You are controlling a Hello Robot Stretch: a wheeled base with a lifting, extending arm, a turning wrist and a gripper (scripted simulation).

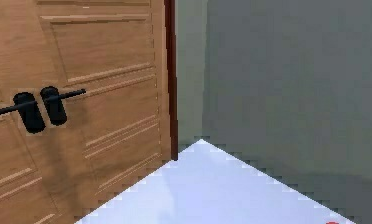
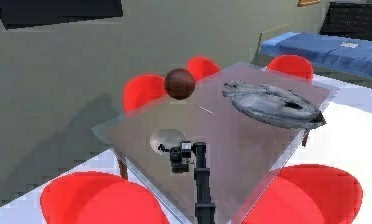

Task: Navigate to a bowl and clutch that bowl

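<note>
A small grey bowl (image 2: 164, 142) lies on the grey tabletop (image 2: 244, 150) near the table's left corner in the arm side view. My arm (image 2: 204, 190) rises from the bottom edge, and the gripper (image 2: 177, 157) stands right at the bowl's near rim. Since the bowl sits on the table at the gripper's far end, I cannot tell whether it holds anything, or whether the fingers touch the bowl.
A dark brown ball (image 2: 179, 83) and a large grey fish (image 2: 274, 103) also lie on the table. Red chairs (image 2: 104, 200) ring it. A blue bed (image 2: 314, 45) stands far right. The forward view has a wooden door (image 1: 84, 100) with black handles (image 1: 39, 110) and a grey-green wall (image 1: 284, 90).
</note>
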